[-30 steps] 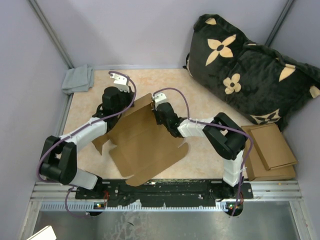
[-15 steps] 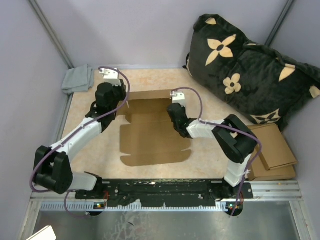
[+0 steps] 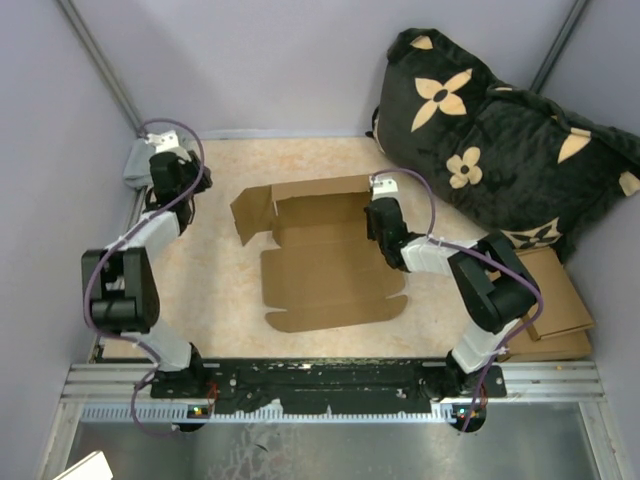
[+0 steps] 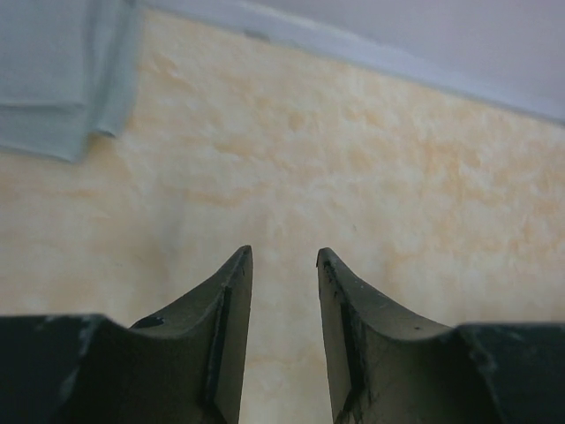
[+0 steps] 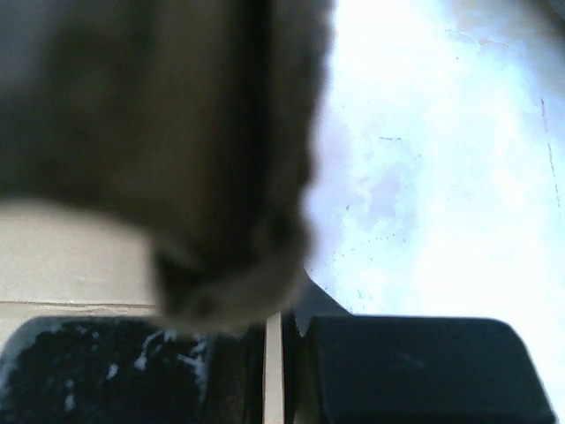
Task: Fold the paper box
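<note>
Early folding stage, top view: paper box (image 3: 330,270) lies opened out near the middle of the table (image 3: 200,290), between the two arms. Most panels are flat, while the far strip and the left side flap stand partly raised. The sheet's long axis runs roughly from the back wall toward the arm bases, slightly skewed, and the end with rounded corners points toward the bases. The right gripper (image 5: 274,362) sits at the sheet's right edge; in the blurred wrist view its pads appear closed on a thin cardboard edge. The left gripper (image 4: 282,256) hangs well apart from the box, near the grey cloth (image 4: 53,79) at the far left. Its fingers are narrowly parted, with only bare tabletop showing between them. The step in hand is judged to be raising the side walls. The next move probably calls for the left gripper to reach the left flap while the right one steadies its edge. A floral cushion (image 3: 500,130) and stacked cardboard pieces (image 3: 545,290) lie to the right.
</note>
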Tool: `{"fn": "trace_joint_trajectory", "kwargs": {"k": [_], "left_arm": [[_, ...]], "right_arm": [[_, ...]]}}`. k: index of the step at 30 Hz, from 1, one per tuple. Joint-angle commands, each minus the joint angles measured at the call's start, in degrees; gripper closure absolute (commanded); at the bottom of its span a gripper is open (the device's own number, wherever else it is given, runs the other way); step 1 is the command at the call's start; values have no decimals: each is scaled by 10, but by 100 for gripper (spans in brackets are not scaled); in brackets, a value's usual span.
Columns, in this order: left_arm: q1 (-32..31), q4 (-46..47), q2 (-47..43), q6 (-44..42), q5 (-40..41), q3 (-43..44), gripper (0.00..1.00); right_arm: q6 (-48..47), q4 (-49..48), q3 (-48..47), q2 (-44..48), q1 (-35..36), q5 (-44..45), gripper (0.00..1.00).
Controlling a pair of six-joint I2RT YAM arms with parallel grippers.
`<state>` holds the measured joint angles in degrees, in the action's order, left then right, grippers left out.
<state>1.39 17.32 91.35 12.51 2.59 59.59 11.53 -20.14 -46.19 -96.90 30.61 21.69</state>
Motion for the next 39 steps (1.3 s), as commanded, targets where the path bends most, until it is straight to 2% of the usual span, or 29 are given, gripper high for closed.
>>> {"fn": "trace_joint_trajectory", "kwargs": {"k": [1, 6, 8, 13, 22, 27, 34, 39], "left_arm": [[1, 63, 62, 6, -188, -13, 58], [-1, 181, 53, 31, -284, -103, 58], [-2, 192, 42, 34, -305, -132, 58], [-14, 159, -21, 23, -315, -186, 59], [-39, 43, -156, -8, -307, -250, 59], [-62, 45, -171, -11, -308, -285, 58], [-94, 44, -172, -8, -299, -280, 58], [-103, -8, -204, -14, -276, -261, 57]], "right_arm": [[-21, 36, -25, -6, -16, -87, 100], [-28, 59, -54, -16, -25, -114, 100], [-27, 66, -61, -19, -26, -120, 100], [-19, 77, -80, -33, -27, -125, 100], [-6, 77, -91, -43, -27, -129, 100], [-1, 71, -87, -40, -27, -140, 100], [1, 72, -85, -40, -27, -150, 100], [4, 77, -89, -41, -27, -151, 100]]}}
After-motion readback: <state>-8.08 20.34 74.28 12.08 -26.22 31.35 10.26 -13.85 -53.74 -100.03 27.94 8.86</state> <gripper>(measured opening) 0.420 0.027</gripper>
